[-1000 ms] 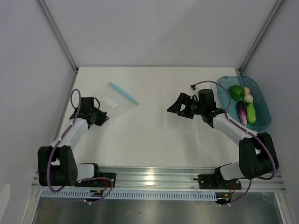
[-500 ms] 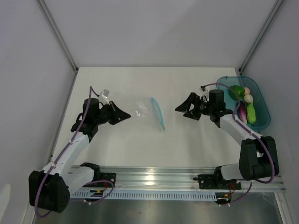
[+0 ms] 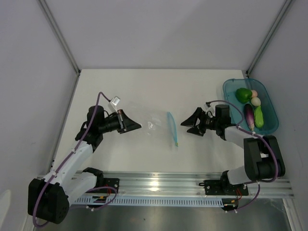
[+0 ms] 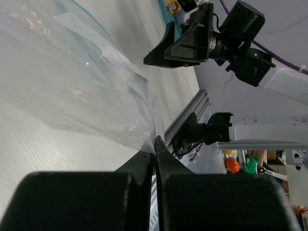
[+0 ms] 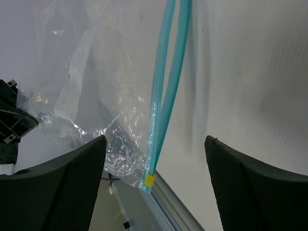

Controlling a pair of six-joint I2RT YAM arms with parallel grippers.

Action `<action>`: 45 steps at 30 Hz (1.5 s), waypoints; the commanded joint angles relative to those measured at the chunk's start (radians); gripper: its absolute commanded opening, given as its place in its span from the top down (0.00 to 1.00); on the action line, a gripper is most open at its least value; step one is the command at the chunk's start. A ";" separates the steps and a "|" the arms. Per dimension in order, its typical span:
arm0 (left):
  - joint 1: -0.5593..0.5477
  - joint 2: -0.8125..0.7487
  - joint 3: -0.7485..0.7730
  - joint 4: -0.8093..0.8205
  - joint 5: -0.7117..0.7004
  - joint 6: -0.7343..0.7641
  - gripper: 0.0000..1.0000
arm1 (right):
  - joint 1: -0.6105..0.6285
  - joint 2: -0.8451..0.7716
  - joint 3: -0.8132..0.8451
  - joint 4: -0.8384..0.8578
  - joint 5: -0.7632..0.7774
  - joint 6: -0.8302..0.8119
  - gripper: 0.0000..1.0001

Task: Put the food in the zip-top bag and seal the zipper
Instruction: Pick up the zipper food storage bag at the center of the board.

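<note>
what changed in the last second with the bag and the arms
The left end effector, shut on a corner of the zip-top bag, swung right and dragged it toward the middle. The zipper now faces the right end effector, which is open and shifted slightly toward the near edge. The food sits unmoved in the teal tray.

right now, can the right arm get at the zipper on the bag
Probably yes. The right gripper is open and points straight at the zipper, with only bare table between them. The left gripper is shut on the far corner of the zip-top bag, which should steady it.
</note>
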 commanded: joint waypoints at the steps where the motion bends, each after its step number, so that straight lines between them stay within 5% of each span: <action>1: -0.026 -0.014 -0.015 0.074 0.054 0.000 1.00 | 0.018 0.053 0.012 0.132 -0.041 0.034 0.16; 20: -0.119 0.064 0.045 -0.136 -0.080 0.125 0.99 | 0.086 0.302 0.049 0.409 -0.046 0.161 0.22; 23: -0.119 0.068 0.054 -0.163 -0.084 0.144 0.99 | 0.086 0.336 0.065 0.449 -0.060 0.164 0.27; 26: -0.119 0.073 0.072 -0.209 -0.116 0.168 0.99 | 0.086 0.359 0.067 0.512 -0.081 0.182 0.44; 28: -0.119 0.075 0.078 -0.235 -0.138 0.176 0.92 | 0.088 0.353 0.064 0.535 -0.089 0.195 0.60; 32: -0.122 0.061 0.101 -0.284 -0.215 0.193 0.56 | 0.095 0.302 0.062 0.492 -0.069 0.176 0.85; 34: -0.125 0.055 0.114 -0.295 -0.256 0.199 0.48 | 0.101 0.265 0.065 0.477 -0.061 0.172 0.99; 37: -0.148 0.033 0.150 -0.337 -0.352 0.217 0.27 | 0.123 0.199 0.073 0.419 -0.028 0.169 1.00; 45: -0.357 -0.004 0.290 -0.415 -0.670 0.242 0.25 | 0.290 -0.063 0.148 0.061 0.306 0.129 1.00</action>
